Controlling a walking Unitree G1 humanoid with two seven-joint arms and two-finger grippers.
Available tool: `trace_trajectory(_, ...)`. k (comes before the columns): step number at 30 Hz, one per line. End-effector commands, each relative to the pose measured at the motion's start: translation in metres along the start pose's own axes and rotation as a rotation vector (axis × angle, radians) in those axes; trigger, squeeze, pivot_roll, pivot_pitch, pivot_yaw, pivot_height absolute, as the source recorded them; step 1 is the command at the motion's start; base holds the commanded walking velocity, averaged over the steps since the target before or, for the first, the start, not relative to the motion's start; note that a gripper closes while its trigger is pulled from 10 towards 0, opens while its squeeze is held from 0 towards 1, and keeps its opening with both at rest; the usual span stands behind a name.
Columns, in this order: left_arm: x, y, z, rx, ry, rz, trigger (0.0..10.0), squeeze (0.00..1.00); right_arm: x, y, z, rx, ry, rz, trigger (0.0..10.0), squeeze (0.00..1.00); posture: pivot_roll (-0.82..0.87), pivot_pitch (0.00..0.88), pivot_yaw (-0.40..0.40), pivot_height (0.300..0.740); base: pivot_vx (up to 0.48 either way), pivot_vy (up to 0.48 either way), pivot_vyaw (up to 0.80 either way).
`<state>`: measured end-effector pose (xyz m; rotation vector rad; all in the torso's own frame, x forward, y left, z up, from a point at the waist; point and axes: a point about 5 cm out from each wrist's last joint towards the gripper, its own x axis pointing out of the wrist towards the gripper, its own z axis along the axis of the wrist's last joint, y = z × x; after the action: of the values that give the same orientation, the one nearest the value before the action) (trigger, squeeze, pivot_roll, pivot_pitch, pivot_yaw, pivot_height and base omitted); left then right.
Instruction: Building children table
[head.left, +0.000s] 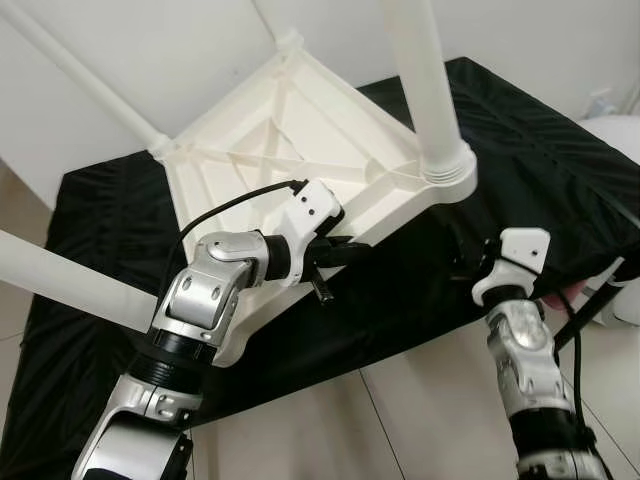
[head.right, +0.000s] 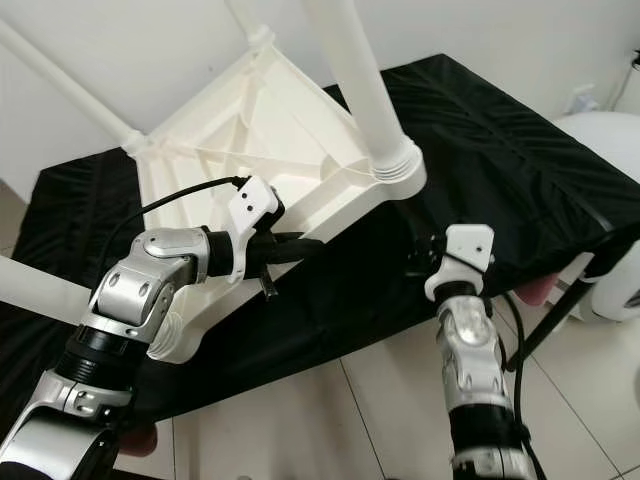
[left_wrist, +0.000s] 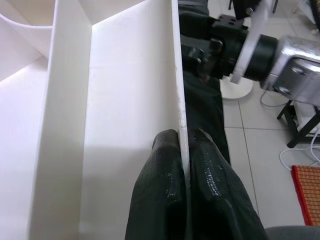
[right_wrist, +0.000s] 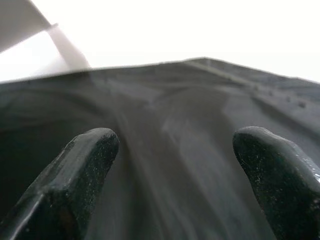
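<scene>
Over on the left, the left gripper (left_wrist: 186, 150) has its two black fingers (left_wrist: 159, 170) pinched tight on the thin front edge of the white children's table (head.left: 290, 130), one finger on the inside of the rim and one on the outside. The table lies upside down on a low surface draped in black cloth (head.left: 520, 180), its ribbed underside facing up and its round white legs (head.left: 425, 90) standing up from the corner sockets; one more leg (head.left: 70, 280) stretches out past the robot's left elbow. A black cable (head.left: 230, 200) loops up from the silver forearm to the white wrist housing. Moving right, the table's near corner with its thick collar sits just beside the right arm's reach. The right gripper (right_wrist: 172, 165) hovers low over the black cloth near its front edge, fingers spread wide apart with nothing between them, well clear of the table rim. Beyond it, at the far right, a white rounded object (head.right: 610, 200) stands on the pale tiled floor (head.right: 330, 420) by a dark metal stand (left_wrist: 300, 117).
</scene>
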<state>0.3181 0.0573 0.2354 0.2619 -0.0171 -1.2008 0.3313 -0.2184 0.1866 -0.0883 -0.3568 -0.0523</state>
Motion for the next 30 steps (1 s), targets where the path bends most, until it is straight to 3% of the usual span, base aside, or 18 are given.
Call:
trace_trajectory(1, -0.009, -0.003, 0.029, 0.085, -0.115, 0.002, 10.0, 0.0, 0.01, 0.001, 0.0, 0.017, 0.0, 0.004, 10.0, 0.0, -0.12, 0.036, 0.116, 0.74, 0.0, 0.0, 0.0)
trace_trajectory(3, -0.009, -0.003, 0.029, 0.085, -0.115, 0.002, 10.0, 0.0, 0.01, 0.001, 0.0, 0.017, 0.0, 0.004, 10.0, 0.0, -0.12, 0.036, 0.116, 0.74, 0.0, 0.0, 0.0)
trace_trajectory(4, -0.008, -0.01, 0.034, 0.086, -0.135, -0.025, 10.0, 0.0, 0.035, 0.001, 0.018, 0.032, -0.055, 0.016, 10.0, 0.0, -0.12, 0.026, 0.105, 0.74, 0.0, 0.0, 0.0)
trace_trajectory(5, -0.008, -0.01, 0.034, 0.086, -0.135, -0.025, 10.0, 0.0, 0.035, 0.001, 0.018, 0.032, -0.055, 0.016, 10.0, 0.0, -0.12, 0.026, 0.105, 0.74, 0.0, 0.0, 0.0)
trace_trajectory(6, -0.005, -0.019, 0.039, 0.089, -0.164, -0.06, 10.0, 0.0, 0.062, 0.007, 0.048, 0.081, -0.146, 0.079, 10.0, 0.0, -0.12, 0.023, 0.088, 0.74, 0.0, 0.0, 0.0)
trace_trajectory(8, -0.005, -0.019, 0.039, 0.089, -0.164, -0.06, 10.0, 0.0, 0.062, 0.007, 0.048, 0.081, -0.146, 0.079, 10.0, 0.0, -0.12, 0.023, 0.088, 0.74, 0.0, 0.0, 0.0)
trace_trajectory(9, -0.003, -0.027, 0.044, 0.078, -0.191, -0.094, 10.0, 0.0, 0.081, 0.015, 0.078, 0.138, -0.232, 0.159, 10.0, 0.0, -0.12, 0.02, 0.082, 0.74, 0.0, 0.0, 0.0)
trace_trajectory(11, -0.003, -0.027, 0.044, 0.078, -0.191, -0.094, 10.0, 0.0, 0.081, 0.015, 0.078, 0.138, -0.232, 0.159, 10.0, 0.0, -0.12, 0.02, 0.082, 0.74, 0.0, 0.0, 0.0)
trace_trajectory(12, -0.001, -0.033, 0.048, 0.065, -0.223, -0.127, 10.0, 0.0, 0.094, 0.024, 0.108, 0.201, -0.317, 0.254, 10.0, 0.0, -0.11, 0.02, 0.074, 0.74, 0.0, 0.0, 0.0)
trace_trajectory(13, -0.001, -0.033, 0.048, 0.065, -0.223, -0.127, 10.0, 0.0, 0.094, 0.024, 0.108, 0.201, -0.317, 0.254, 10.0, 0.0, -0.11, 0.02, 0.074, 0.74, 0.0, 0.0, 0.0)
trace_trajectory(14, 0.001, -0.036, 0.053, 0.039, -0.259, -0.154, 10.0, 0.0, 0.101, 0.034, 0.131, 0.277, -0.377, 0.361, 10.0, 0.0, -0.11, 0.018, 0.07, 0.74, 0.0, 0.0, 0.0)
trace_trajectory(15, 0.001, -0.036, 0.053, 0.039, -0.259, -0.154, 10.0, 0.0, 0.101, 0.034, 0.131, 0.277, -0.377, 0.361, 10.0, 0.0, -0.11, 0.018, 0.07, 0.74, 0.0, 0.0, 0.0)
trace_trajectory(16, 0.001, -0.039, 0.059, 0.028, -0.287, -0.177, 10.0, 0.0, 0.105, 0.042, 0.147, 0.326, -0.417, 0.441, 10.0, 0.0, -0.11, 0.016, 0.069, 0.74, 0.0, 0.0, 0.0)
trace_trajectory(19, 0.003, -0.042, 0.071, -0.008, -0.344, -0.218, 10.0, 0.0, 0.111, 0.052, 0.166, 0.387, -0.45, 0.542, 10.0, 0.0, -0.12, 0.012, 0.069, 0.74, 0.0, 0.0, 0.0)
trace_trajectory(24, 0.003, -0.042, 0.076, -0.021, -0.367, -0.231, 10.0, 0.0, 0.113, 0.054, 0.169, 0.393, -0.453, 0.562, 10.0, 0.0, -0.12, 0.008, 0.067, 0.74, 0.0, 0.0, 0.0)
trace_trajectory(30, -0.006, -0.033, 0.116, -0.115, -0.572, -0.265, 10.0, 0.0, 0.124, 0.067, 0.182, 0.396, -0.454, 0.649, 10.0, 0.0, -0.12, 0.0, 0.054, 0.74, 0.0, 0.0, 0.0)
